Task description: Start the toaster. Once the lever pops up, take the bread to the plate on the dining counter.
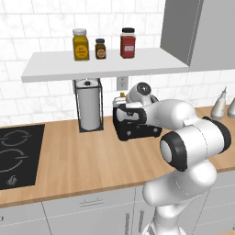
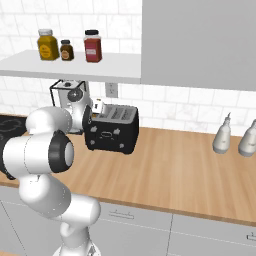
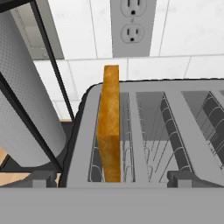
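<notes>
The black toaster (image 1: 137, 131) stands on the wood worktop by the wall, and its slotted top (image 3: 153, 131) is close below the hand. The bread (image 3: 110, 122), a golden-orange slice seen edge-on, stands upright in the leftmost slot, its top sticking out. It also pokes up as a small orange bit of bread (image 2: 97, 106) at the toaster (image 2: 112, 131). My gripper (image 3: 113, 178) hovers open just above the toaster's near edge, one fingertip on each side of the bread's slot, with nothing held. The plate and the dining counter are out of view.
A paper-towel roll (image 1: 88, 109) in a black wire holder stands right beside the toaster on its left. A shelf (image 1: 101, 64) with three jars hangs above. A black cooktop (image 1: 18, 156) lies far left. Two pale bottles (image 2: 222, 134) stand to the right. A wall outlet (image 3: 133, 26) is behind the toaster.
</notes>
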